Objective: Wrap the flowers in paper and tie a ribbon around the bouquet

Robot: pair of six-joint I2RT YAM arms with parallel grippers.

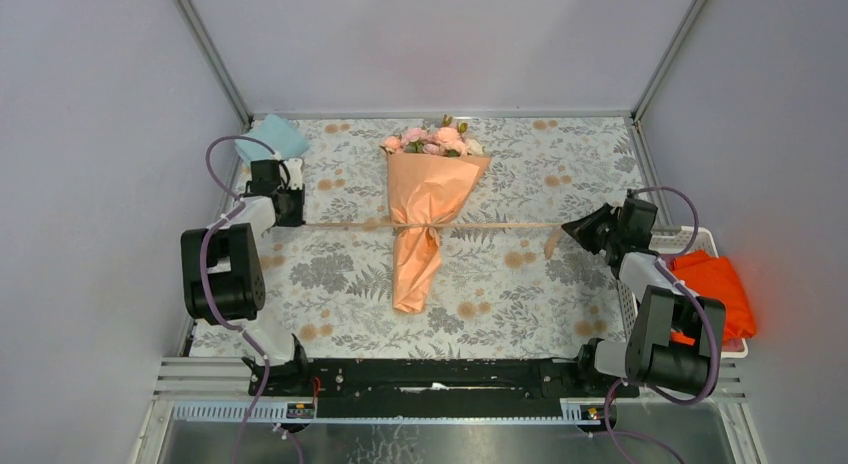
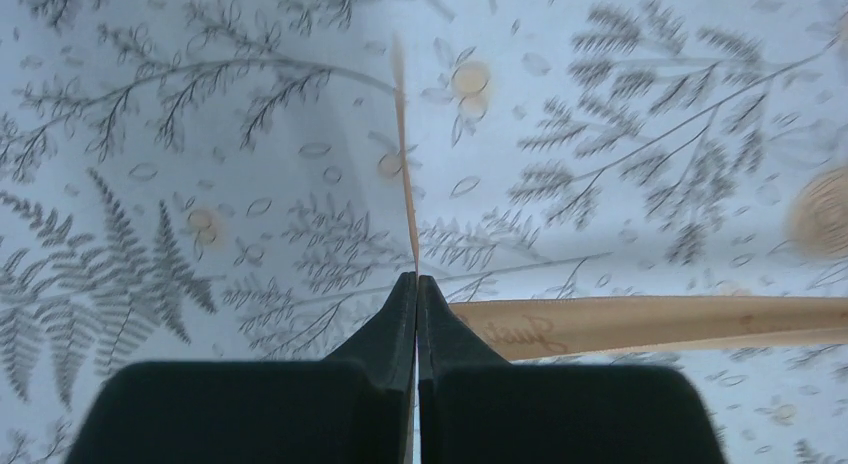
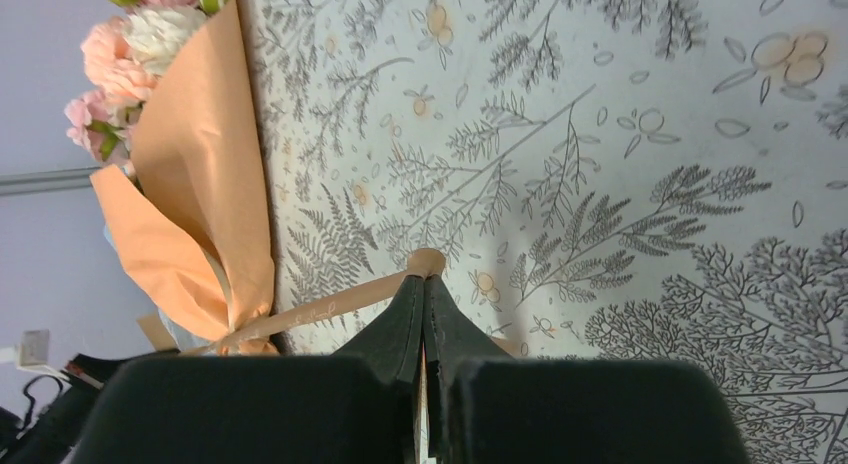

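The left gripper (image 2: 417, 284) and right gripper (image 3: 424, 284) each pinch the ribbon (image 1: 490, 225), jaws fully closed. It circles the bouquet (image 1: 428, 189) mid-table.

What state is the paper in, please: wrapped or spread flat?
Wrapped: the paper forms a cone around the flowers, cinched at its waist by the ribbon.

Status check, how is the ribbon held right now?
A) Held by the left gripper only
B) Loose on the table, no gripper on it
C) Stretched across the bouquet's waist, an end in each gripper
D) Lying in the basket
C: the ribbon runs taut across the waist of the bouquet, with the left gripper and the right gripper each shut on an end.
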